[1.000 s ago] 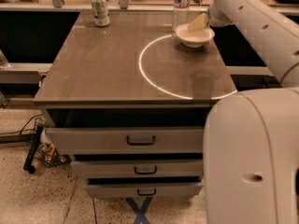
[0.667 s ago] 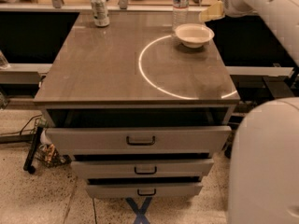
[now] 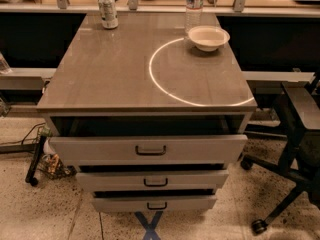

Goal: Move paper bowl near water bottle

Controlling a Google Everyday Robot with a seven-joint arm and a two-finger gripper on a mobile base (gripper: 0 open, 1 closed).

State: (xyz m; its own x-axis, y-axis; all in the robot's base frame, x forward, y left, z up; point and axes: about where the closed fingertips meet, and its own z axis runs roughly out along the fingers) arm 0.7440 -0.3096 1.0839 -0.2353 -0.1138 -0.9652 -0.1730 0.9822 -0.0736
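Two task items sit together at the far right of the table: paper bowl upright, just beside water bottle. The gripper is out of view, so I cannot tell its jaws' state. Placement looks complete; nothing evidently left.

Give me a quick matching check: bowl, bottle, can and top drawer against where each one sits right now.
Things:
1. bowl
2. bottle
3. can
4. top drawer

Places:
A. far-left corner of the tabletop
B. below the top, sticking out furthest
C. far edge, right of centre, upright
D. right side, at the far end of the light ring

Pairs: 1-D, 2-C, 3-A, 4-B.

The gripper is out of view.
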